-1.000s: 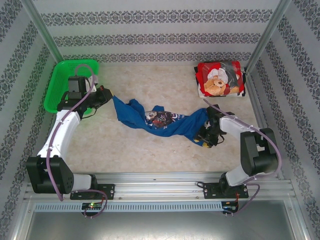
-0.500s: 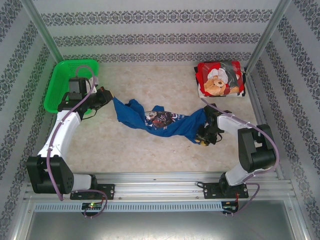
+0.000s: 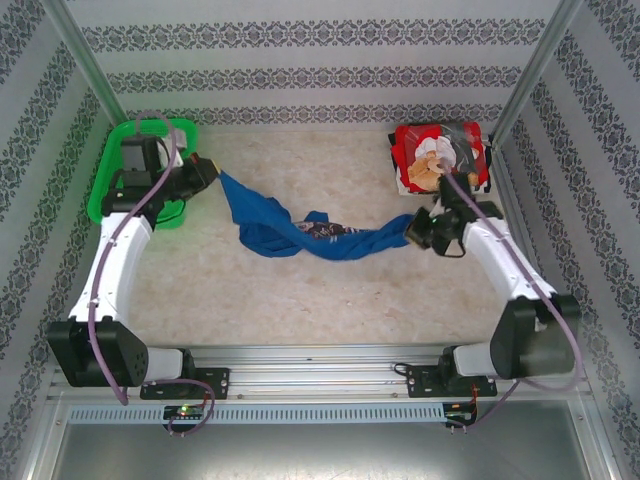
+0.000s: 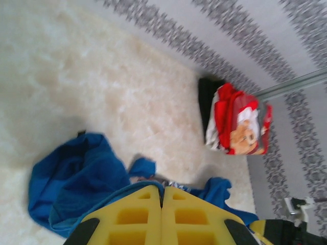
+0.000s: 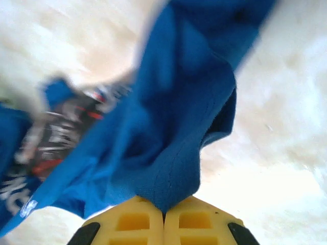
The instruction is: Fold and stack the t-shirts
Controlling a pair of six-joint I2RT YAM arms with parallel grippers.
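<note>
Royal blue soft cloth t-shirt (image 3: 300, 238) with white lettering and a dark print. Hung as a twisted, sagging band across the middle of the pale marbled desk (image 3: 330, 300), held up at both ends. Could not be told from above whether touching the surface or just clear of it at the lowest part.

Was gripped at its left end by the left pincer (image 3: 208, 174), just beside the green plastic basket (image 3: 105, 200). Showed in the left wrist view as blue cloth bulging around yellow pads (image 4: 133, 217) pressed tight together. Was gripped at the other end by the right pincer (image 3: 417, 230), closed flat on a bunched fold of blue fabric in the right wrist view.

Looked light, limp and unable to keep any shape: drooped under its own weight and wound on itself, hiding half the print. Judged unlikely to slip from so tight a pinch, but likely to bunch further under an uneven pull. Better taken at true corners, shoulders or hem ends, than at gathered wads, so as to spread flat.

Lay well apart from the folded red t-shirt (image 3: 440, 160) with teddy-bear print at the far right corner, judged the base for the stack.
</note>
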